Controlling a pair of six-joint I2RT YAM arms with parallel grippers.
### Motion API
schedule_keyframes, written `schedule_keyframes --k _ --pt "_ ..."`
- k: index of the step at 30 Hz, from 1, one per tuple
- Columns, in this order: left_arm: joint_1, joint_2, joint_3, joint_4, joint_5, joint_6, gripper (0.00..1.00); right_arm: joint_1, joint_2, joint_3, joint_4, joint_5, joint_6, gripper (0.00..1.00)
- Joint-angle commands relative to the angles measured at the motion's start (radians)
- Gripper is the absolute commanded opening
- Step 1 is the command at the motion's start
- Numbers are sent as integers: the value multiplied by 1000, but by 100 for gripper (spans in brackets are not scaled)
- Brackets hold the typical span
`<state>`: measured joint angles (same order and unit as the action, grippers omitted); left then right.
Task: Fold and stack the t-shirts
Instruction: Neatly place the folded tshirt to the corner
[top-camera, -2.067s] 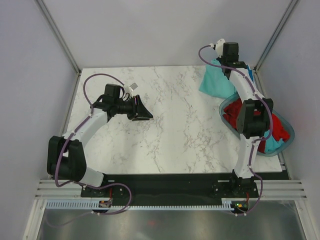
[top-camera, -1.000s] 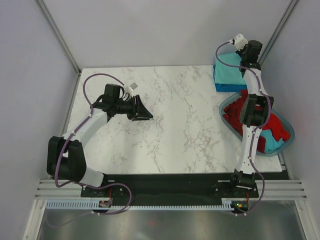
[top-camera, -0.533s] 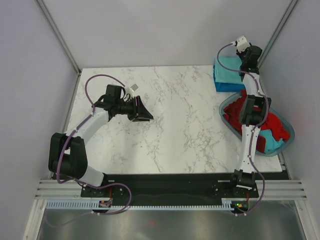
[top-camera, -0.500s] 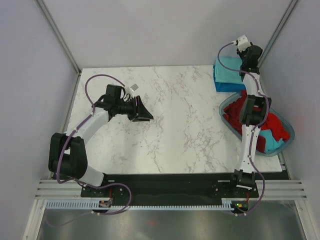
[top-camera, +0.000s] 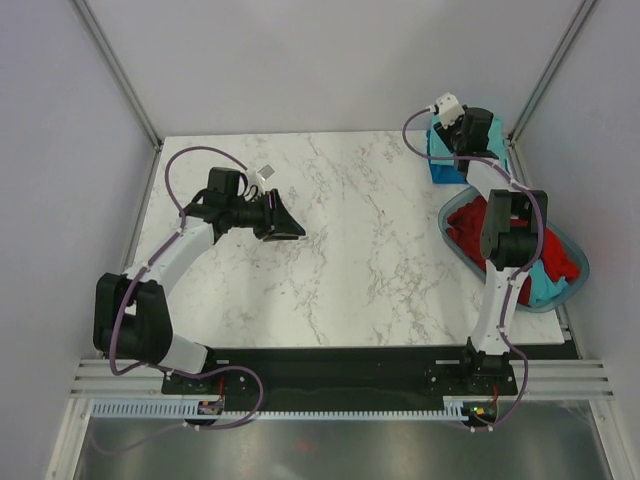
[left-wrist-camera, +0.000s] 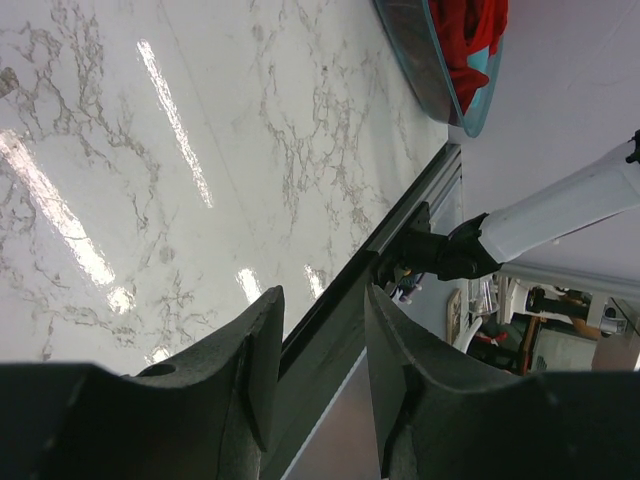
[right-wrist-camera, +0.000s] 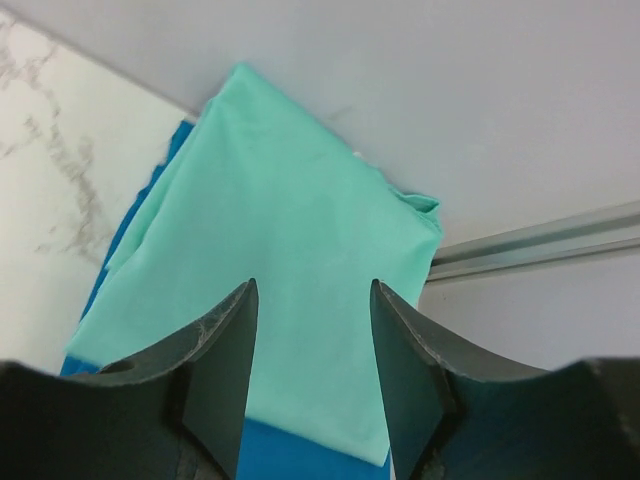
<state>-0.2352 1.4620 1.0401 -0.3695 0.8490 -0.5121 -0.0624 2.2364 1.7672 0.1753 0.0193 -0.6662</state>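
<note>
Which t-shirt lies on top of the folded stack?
The teal-green shirt: it lies folded over the blue shirt, whereas the red shirts sit bunched in the basket.

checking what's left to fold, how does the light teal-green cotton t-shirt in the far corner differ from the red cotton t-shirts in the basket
The light teal-green t-shirt lies folded flat; the red t-shirts are a crumpled heap. The teal one rests on a folded deeper blue t-shirt on the marble table; the red ones sit in the translucent blue-grey plastic basket. Both are plain soft cloth.
</note>
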Motion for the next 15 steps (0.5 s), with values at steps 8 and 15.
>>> schedule_keyframes --k 8,15 --pt "4 -68 5 3 45 27 45 39 -97 -233 44 30 -249 54" --pt "5 -69 8 4 48 24 45 55 -54 -276 168 77 -331 51"
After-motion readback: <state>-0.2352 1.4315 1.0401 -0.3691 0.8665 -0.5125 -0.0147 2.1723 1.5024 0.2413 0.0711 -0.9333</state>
